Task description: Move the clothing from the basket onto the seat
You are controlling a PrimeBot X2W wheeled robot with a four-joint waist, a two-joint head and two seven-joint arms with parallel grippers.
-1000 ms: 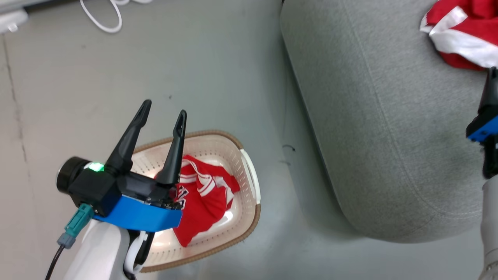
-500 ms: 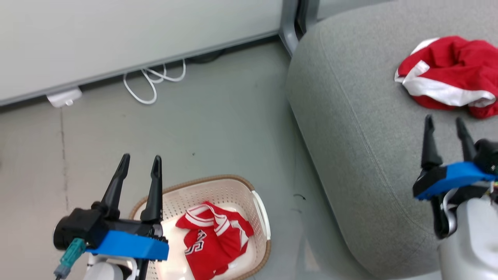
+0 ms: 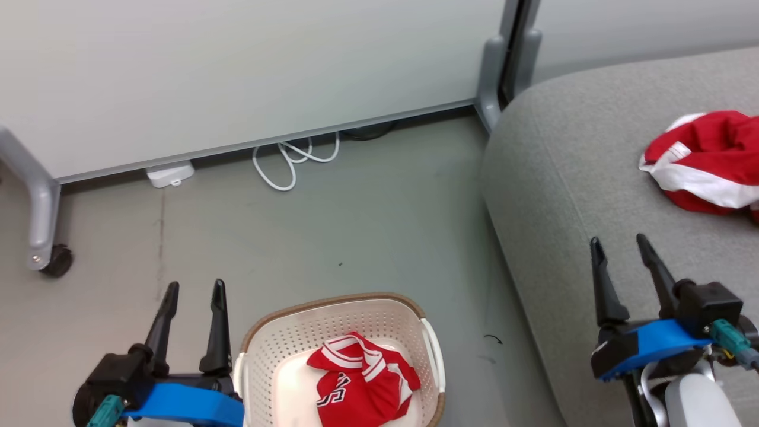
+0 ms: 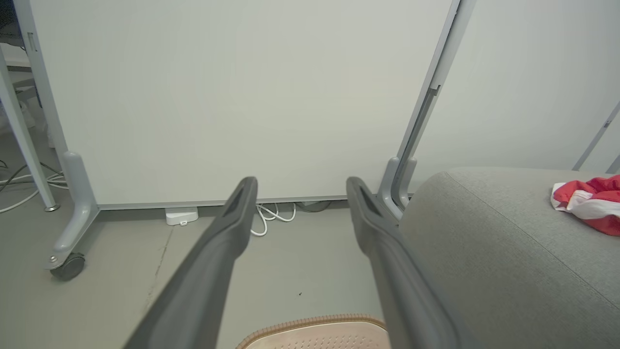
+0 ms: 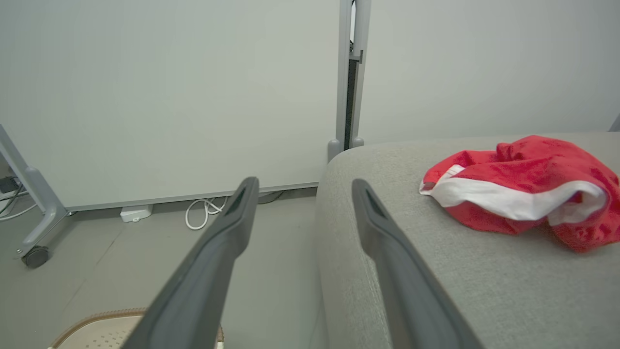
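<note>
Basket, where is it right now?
In the head view the basket sits on the floor at the bottom middle, between the left hand and the seat, with a red garment inside.

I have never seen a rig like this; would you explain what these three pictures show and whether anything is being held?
This is a wheeled robot with two arms. One picture comes from a camera on its head, looking down; the other two come from wrist cameras looking along each gripper's dark fingers. The left gripper and right gripper are both open, holding nothing. A white basket on the floor holds a red jersey; a second red garment lies on the grey seat.
</note>
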